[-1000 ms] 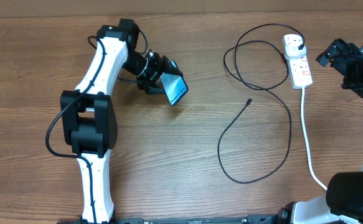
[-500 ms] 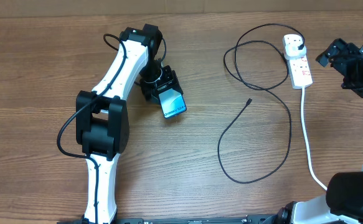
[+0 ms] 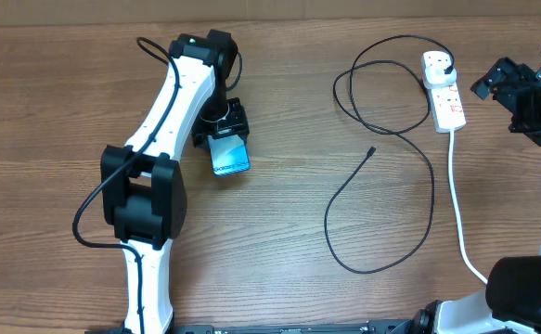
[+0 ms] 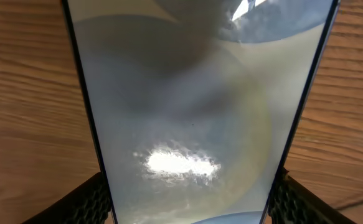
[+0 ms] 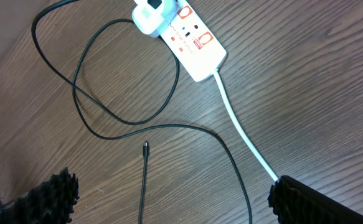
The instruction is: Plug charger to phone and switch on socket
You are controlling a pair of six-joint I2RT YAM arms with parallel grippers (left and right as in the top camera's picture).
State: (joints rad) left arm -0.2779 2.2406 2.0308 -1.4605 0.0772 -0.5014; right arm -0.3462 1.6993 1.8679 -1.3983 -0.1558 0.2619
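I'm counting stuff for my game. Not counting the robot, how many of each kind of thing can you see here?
phone: 1
black charger cable: 1
white socket strip: 1
Total: 3

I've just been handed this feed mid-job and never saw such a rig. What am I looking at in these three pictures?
Two robot arms work at a wooden table. The wide picture looks down from above; the other two come from a camera on each wrist. The left gripper holds the phone, which fills its wrist view. The right gripper is open and empty, near the white power strip. The black charger cable is plugged into that strip; its small free tip lies loose on the table, apart from the phone.
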